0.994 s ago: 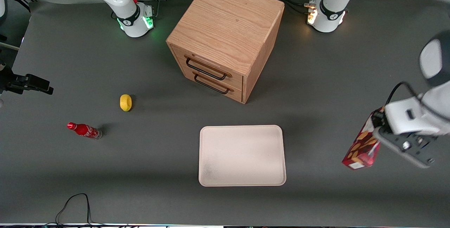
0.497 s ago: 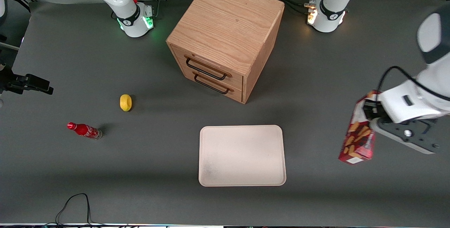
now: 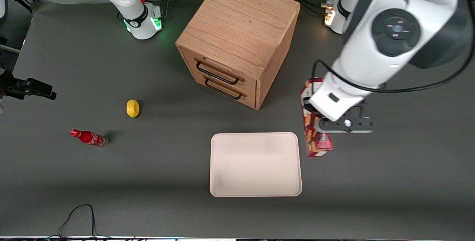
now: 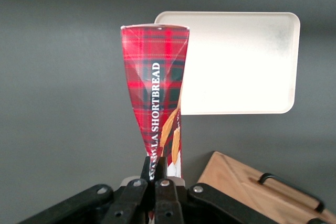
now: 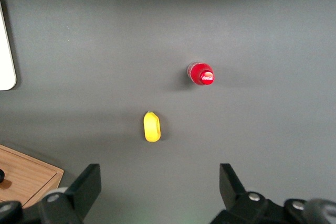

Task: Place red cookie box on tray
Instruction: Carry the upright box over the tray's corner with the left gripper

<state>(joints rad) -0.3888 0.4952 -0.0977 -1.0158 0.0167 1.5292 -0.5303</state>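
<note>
A: Front view: where is the tool [image 3: 322, 125] located, and what is its state?

B: The tool is held above the bench [image 3: 389, 181], just beside the tray's [image 3: 222, 185] edge that faces the working arm's end. Its fingers are clamped on the red cookie box [image 3: 311, 142].

A: How is the red cookie box carried?

B: The box is held clear of the bench, hanging lengthwise below the tool. In the left wrist view the carton [image 4: 154, 85] is seen pinched at one end between the closed fingers [image 4: 160, 174], with plaid print and the word "SHORTBREAD" visible. The tray [image 4: 252, 66] appears below it, partly covered by the box's free end.

A: Is the box on the tray?

B: No. In the front view the box is shown beside the tray's rim, not over its bare surface.

A: What else is registered on the bench?

B: A wooden cabinet [image 3: 237, 29] with two drawer handles is seen farther from the front camera than the tray. A yellow object [image 3: 132, 108] and a small red soda bottle [image 3: 89, 137] lie toward the parked arm's end.
</note>
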